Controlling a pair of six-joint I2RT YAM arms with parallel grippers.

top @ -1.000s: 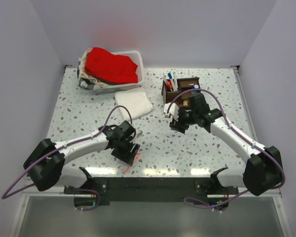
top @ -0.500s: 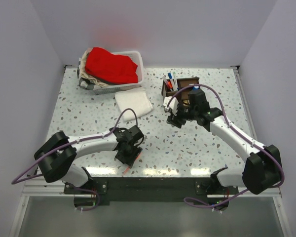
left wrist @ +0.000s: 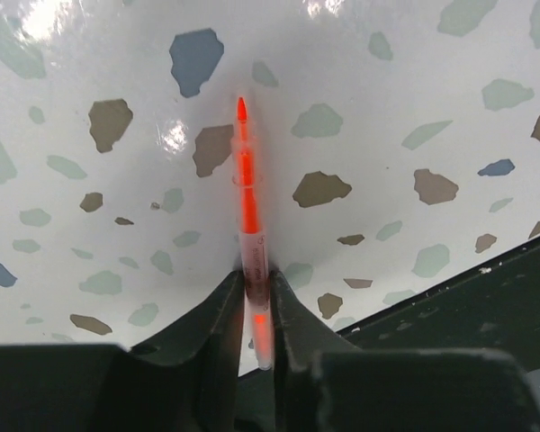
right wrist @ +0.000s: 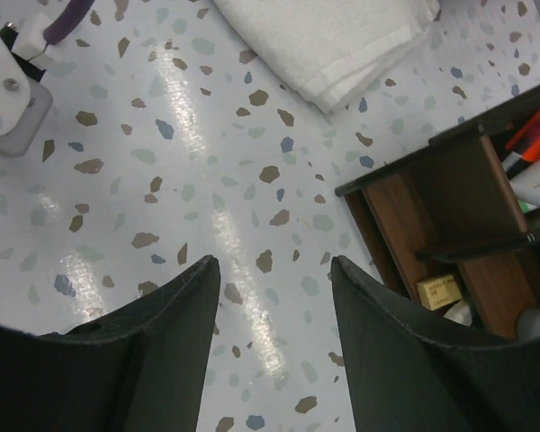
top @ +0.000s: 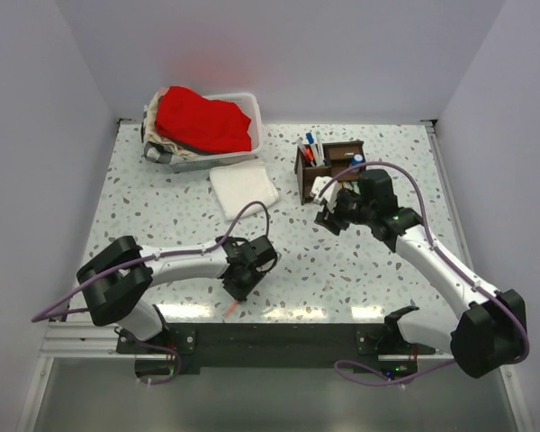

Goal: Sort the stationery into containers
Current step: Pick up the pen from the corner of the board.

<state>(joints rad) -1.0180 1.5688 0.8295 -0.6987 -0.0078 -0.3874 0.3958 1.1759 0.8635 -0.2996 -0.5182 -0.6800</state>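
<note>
Robot lab, white-walled booth (terrazzo tbl)

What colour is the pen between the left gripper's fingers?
Bright orange-red with a pale translucent section; the pen shows best in the left wrist view.

Left arm is on the move; its elbow swings in from the far left and the forearm stretches out along the near edge of the desk; the wrist slides right, toward the middle of the front edge; the left fingers, wide a moment ago, now come together and pinch the orange pen by its near end, the tip lying on the desk ahead of them. Over on the other side, the right arm shifts a little to the right in front of the organizer; its base link swings out toward the desk's right edge; the right fingers now sit slightly higher.
</note>
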